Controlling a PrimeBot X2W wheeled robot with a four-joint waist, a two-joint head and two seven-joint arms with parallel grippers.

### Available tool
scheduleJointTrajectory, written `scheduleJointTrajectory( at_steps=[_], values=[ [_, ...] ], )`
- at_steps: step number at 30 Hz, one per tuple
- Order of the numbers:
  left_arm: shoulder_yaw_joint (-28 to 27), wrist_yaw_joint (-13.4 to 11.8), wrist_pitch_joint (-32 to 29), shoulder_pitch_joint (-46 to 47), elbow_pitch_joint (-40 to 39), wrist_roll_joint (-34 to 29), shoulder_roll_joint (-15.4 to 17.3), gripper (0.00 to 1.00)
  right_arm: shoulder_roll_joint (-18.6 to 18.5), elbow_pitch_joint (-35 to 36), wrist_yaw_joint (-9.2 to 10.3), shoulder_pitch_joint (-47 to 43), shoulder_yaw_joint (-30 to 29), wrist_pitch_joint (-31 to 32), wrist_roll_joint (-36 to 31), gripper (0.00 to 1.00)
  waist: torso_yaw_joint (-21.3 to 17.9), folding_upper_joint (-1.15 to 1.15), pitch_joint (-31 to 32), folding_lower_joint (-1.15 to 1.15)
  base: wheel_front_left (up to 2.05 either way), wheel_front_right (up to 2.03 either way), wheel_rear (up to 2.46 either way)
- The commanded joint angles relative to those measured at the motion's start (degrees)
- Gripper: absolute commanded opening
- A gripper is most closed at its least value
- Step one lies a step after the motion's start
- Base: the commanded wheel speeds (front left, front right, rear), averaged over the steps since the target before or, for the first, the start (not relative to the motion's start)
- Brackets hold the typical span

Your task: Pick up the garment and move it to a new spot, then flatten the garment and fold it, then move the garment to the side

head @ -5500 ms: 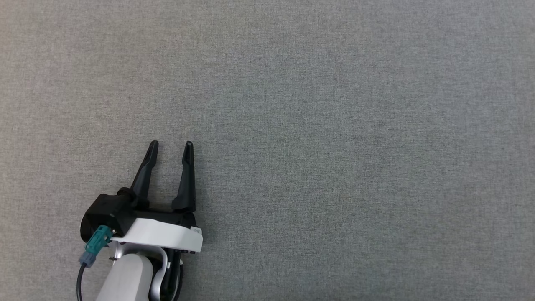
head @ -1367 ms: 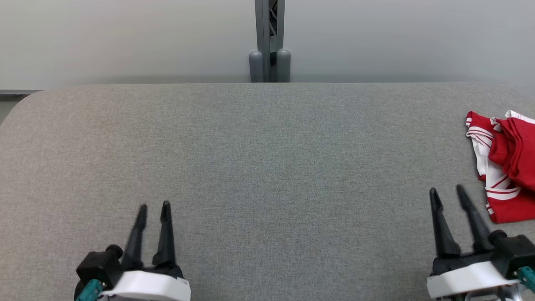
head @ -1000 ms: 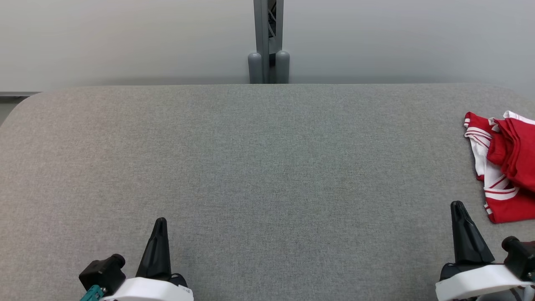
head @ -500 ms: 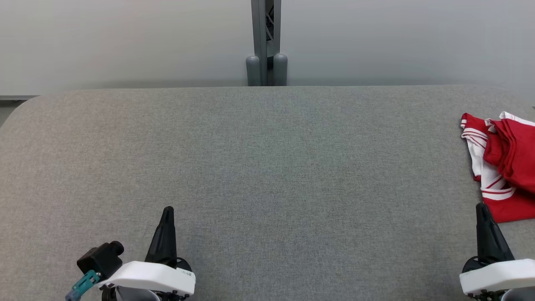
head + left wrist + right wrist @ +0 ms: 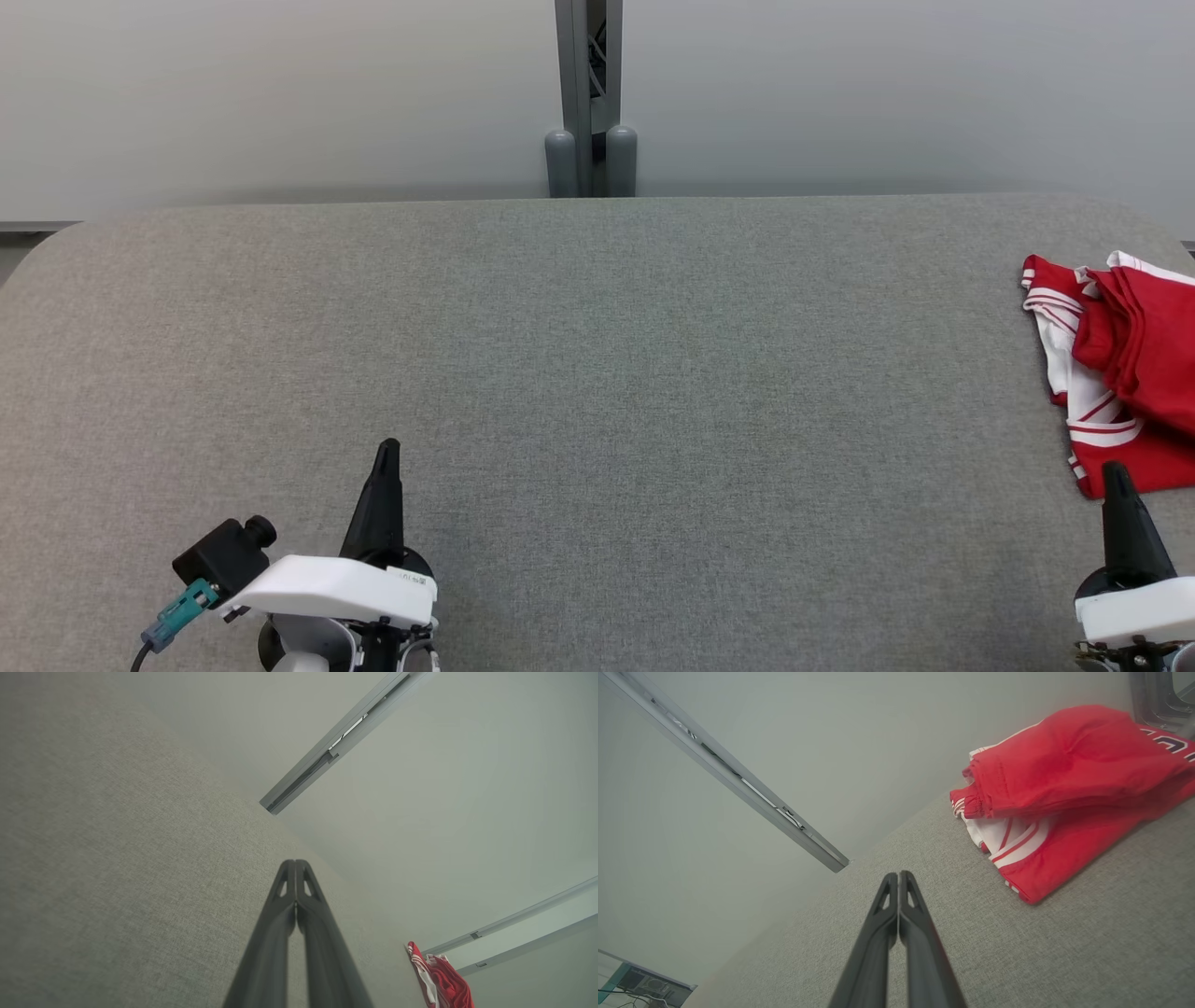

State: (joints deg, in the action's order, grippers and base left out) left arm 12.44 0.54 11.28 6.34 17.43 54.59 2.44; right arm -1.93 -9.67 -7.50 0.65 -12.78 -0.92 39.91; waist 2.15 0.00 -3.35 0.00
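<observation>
garment (image 5: 1134, 373) lies bunched, long axis running near to far

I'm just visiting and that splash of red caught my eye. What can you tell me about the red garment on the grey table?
The garment is soft-looking red cloth with white panels and thin red-and-white stripes, plus dark lettering at one end. It lies bunched in loose overlapping layers, not flat, on the grey fabric table, at the robot's right. Only the table touches it; the shut right gripper is near its front corner, apart from it.
</observation>
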Motion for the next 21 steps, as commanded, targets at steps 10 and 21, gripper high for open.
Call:
scheduleJointTrajectory(
  at_steps=[10, 21],
  values=[
    [1.0, 1.6, -0.9, 3.8, 1.0, 8.2, 0.3, 0.0, -0.7, 0.1, 0.0, 1.7, -3.3, 3.5, 9.3, 0.0, -0.3, 0.0, 0.4, 0.0, 0.0, 0.0, 0.0],
    [2.0, 2.7, -1.7, 5.8, 2.4, 14.9, 0.3, 0.0, -0.8, -0.4, 0.0, 2.1, -5.9, 6.5, 17.0, 0.0, -0.5, 0.0, 0.7, 0.0, 0.0, 0.0, 0.0]
  ],
)
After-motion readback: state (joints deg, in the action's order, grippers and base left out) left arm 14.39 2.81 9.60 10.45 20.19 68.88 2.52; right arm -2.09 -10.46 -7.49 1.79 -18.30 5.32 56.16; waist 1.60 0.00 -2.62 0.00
